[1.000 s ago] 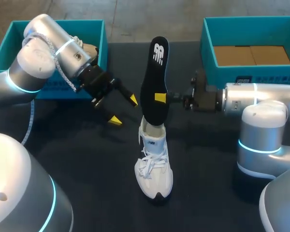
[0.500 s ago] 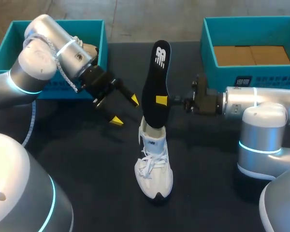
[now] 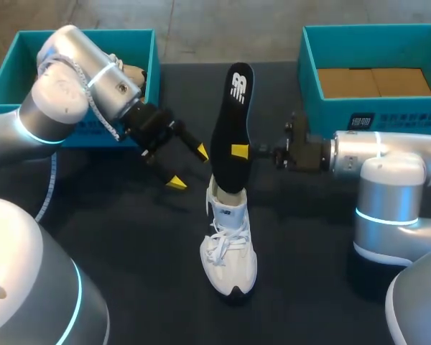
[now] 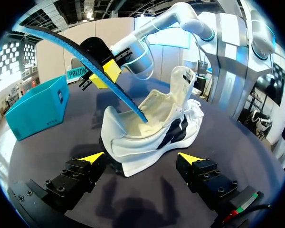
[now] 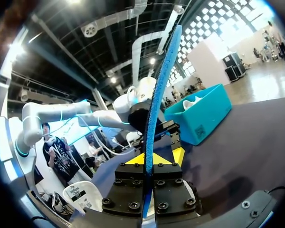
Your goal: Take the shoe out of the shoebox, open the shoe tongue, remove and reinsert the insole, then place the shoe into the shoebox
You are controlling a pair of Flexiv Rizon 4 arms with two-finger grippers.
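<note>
1. Plainly, my right gripper (image 3: 238, 149) is clamped on the black insole (image 3: 231, 108), one yellow tip against each face. The insole stands nearly upright, with its lower end inside the white shoe (image 3: 228, 244) at mid-table.
2. My left gripper (image 3: 188, 167) hangs with its fingers spread wide and holds nothing. It is near the insole but apart from it.
3. Bare table (image 3: 115, 244) lies on both sides of the shoe. One teal shoebox (image 3: 373, 100) sits at the far right edge beyond my right arm, and another teal box (image 3: 7, 79) sits at the far left.
4. The insole's lower end is in view at the shoe's opening. My left arm covers part of the left box.
</note>
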